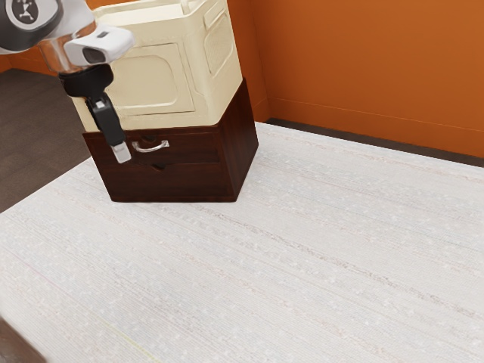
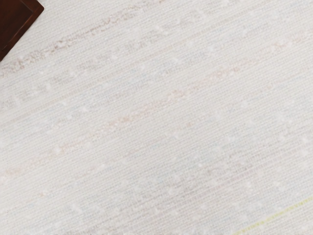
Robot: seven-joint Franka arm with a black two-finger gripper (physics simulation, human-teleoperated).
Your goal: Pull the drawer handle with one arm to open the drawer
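Seeing one silver handle [image 1: 151,147] on shut upper drawer [image 1: 193,152] of one dark cabinet [image 1: 243,144], near one gripper [image 1: 121,154]; can't tell if jaws spread or pressed together. Counting one cream crate [image 1: 151,82] atop cabinet, can't make out contents, on one pale surface [image 1: 302,249].
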